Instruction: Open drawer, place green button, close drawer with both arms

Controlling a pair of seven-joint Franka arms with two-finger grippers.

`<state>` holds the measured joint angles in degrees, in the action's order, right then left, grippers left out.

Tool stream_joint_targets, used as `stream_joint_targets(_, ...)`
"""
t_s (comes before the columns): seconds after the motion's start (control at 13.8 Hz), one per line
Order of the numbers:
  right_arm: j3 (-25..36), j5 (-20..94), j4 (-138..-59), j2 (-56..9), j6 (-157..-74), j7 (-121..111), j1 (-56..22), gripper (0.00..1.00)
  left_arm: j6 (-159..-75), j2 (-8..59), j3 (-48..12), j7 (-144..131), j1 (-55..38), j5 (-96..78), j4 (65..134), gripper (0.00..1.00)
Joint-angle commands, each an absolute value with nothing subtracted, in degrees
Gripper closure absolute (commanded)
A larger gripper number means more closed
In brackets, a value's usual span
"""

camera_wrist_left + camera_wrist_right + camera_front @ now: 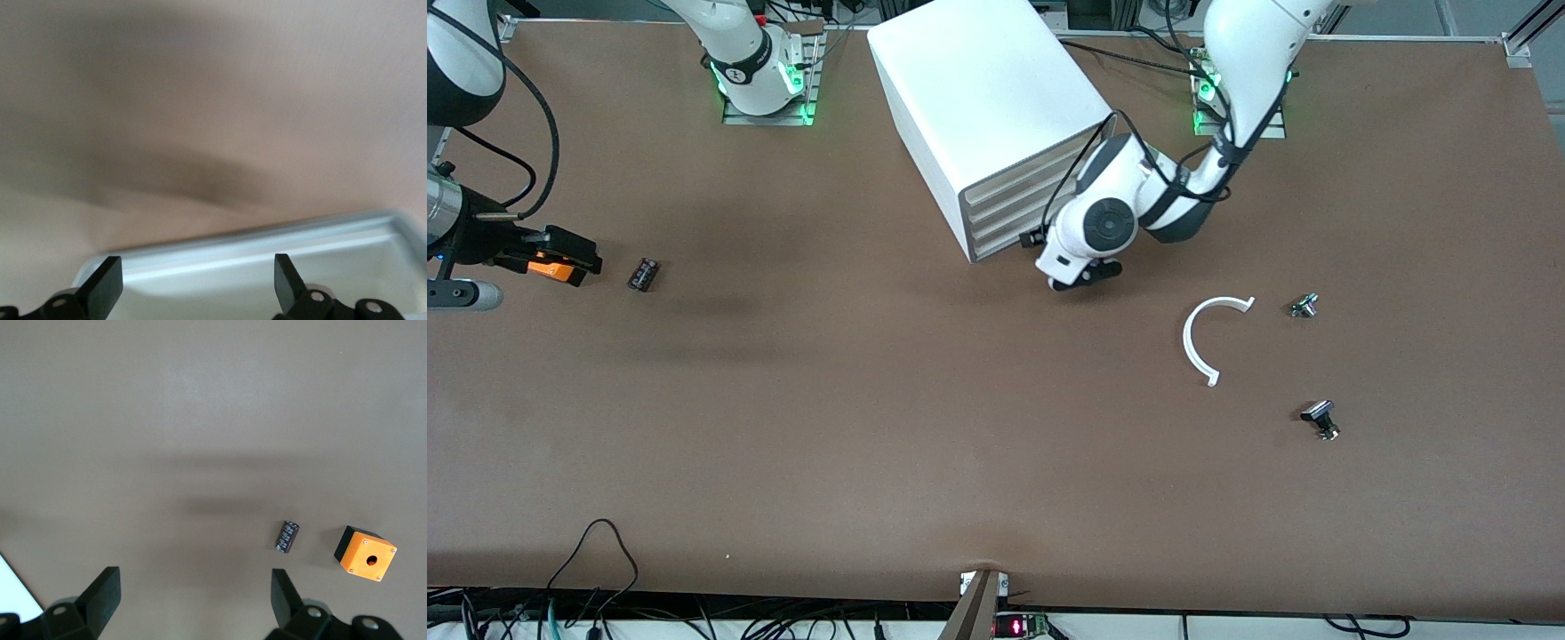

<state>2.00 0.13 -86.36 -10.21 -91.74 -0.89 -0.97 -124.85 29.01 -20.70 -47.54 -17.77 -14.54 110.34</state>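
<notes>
- At the cabinet (978,89) front: left gripper (1085,277) sits low at the corner toward the left arm's end, level with the drawer (1000,246), the lowest of three.
- Fingers spread, holding nothing; left wrist view shows a white rim just past the tips.
- Drawer looks shut; its long axis runs along the cabinet front, slanted across the table.
- Button (1304,306), as best I can tell, is the orange cube with the black base, toward the right arm's end.
- Right arm is much nearer to it.
- Right gripper (578,258) waits over the orange cube (551,268) at the right arm's end, fingers spread, empty.
- Dark cylinder (643,274) beside the cube.
</notes>
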Motion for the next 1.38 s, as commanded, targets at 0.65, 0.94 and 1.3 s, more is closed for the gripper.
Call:
stream_joint_targets(0.65, 1.50, 0.62, -86.84, -9.67, -92.37, -0.62, -0.79, 0.00, -118.08, 5.81, -15.41, -31.42, 2.02, -14.94, 107.51, 0.00)
stream_joint_targets(0.94, 1.49, 0.35, -86.84, -9.67, -92.37, -0.70, -0.88, 0.00, -102.25, 4.66, -6.26, -12.70, 1.93, -13.55, 98.02, 0.00)
stream_joint_targets(1.3, 1.49, 0.88, -86.84, -9.58, -91.85, -0.62, -0.88, 0.00, -94.04, 2.11, -0.71, 4.37, 1.06, -3.63, 92.82, 0.00)
